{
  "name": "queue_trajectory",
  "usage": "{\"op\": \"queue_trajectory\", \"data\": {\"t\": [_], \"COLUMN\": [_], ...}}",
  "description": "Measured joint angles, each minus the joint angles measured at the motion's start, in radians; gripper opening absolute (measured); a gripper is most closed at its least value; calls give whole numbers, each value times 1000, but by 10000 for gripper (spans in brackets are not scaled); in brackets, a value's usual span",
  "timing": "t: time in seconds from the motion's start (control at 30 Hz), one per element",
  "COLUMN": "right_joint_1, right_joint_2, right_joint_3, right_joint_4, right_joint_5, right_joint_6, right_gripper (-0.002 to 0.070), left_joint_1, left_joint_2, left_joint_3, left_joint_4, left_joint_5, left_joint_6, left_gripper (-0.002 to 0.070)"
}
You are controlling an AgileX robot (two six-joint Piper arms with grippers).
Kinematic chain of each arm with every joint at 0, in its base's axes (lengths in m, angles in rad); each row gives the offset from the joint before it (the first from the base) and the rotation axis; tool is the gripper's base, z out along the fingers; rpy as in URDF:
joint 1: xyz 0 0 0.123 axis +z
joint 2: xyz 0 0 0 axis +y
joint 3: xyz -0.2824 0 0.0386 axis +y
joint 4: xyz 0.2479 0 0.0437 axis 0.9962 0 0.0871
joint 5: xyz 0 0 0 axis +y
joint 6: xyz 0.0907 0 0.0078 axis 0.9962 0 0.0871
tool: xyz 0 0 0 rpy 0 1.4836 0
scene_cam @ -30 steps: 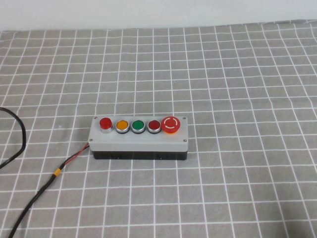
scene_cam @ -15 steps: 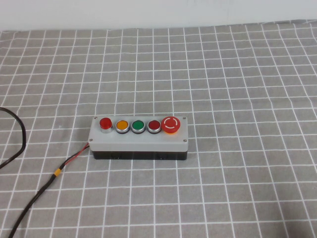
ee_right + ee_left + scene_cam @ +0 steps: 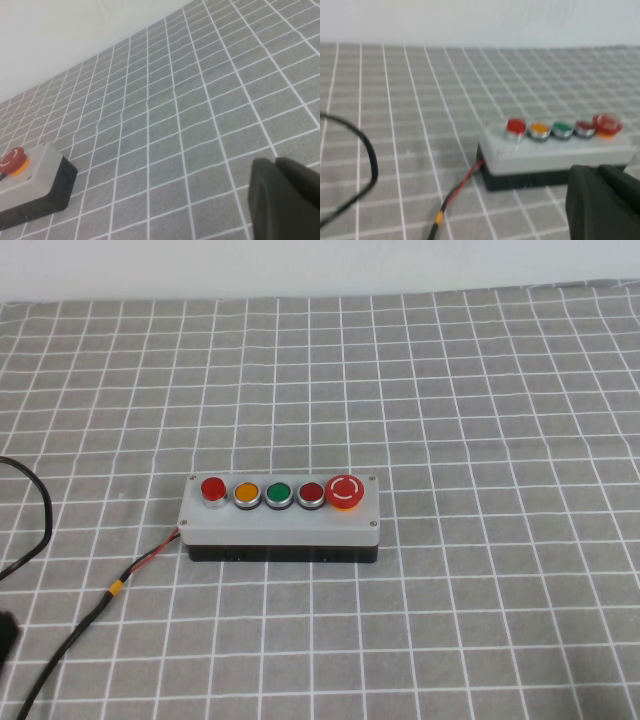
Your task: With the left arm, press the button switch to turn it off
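The grey box (image 3: 280,523) sits mid-table with a row of buttons on top. The button switch (image 3: 213,488) is the bright red raised one at the row's left end; it also shows in the left wrist view (image 3: 516,127). My left gripper (image 3: 600,197) is shut and empty, low over the cloth on the near side of the box and apart from it. A dark sliver of the left arm (image 3: 4,633) shows at the high view's lower left edge. My right gripper (image 3: 282,192) is shut and empty, away to the right of the box (image 3: 42,172).
Orange (image 3: 246,492), green (image 3: 278,493) and dark red (image 3: 311,493) buttons and a large red mushroom button (image 3: 345,491) fill the row. A red-and-black wire with a yellow band (image 3: 116,587) leaves the box's left end. A thick black cable (image 3: 42,508) loops at far left.
A dark part of the left arm has come into the high view at the lower left edge. The box and buttons have not moved.
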Motion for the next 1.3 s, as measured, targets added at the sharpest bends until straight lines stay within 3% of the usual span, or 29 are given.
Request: {"op": "queue_trajectory", "data": {"t": [0.13, 0.47, 0.73, 1.3], "right_joint_1": [0, 0, 0, 0], "right_joint_2": [0, 0, 0, 0], "right_joint_3": [0, 0, 0, 0], "right_joint_4": [0, 0, 0, 0], "right_joint_5": [0, 0, 0, 0], "right_joint_6": [0, 0, 0, 0], "right_gripper": [-17, -17, -17, -17], "left_joint_1": [0, 34, 118, 120], "left_joint_2": [-9, -167, -173, -173], "left_joint_3": [134, 332, 343, 343], "left_joint_4": [0, 13, -30, -54], "left_joint_5": [-99, -133, -55, -55], "left_joint_6": [4, 148, 169, 172], "left_gripper": [-3, -3, -3, -3]}}
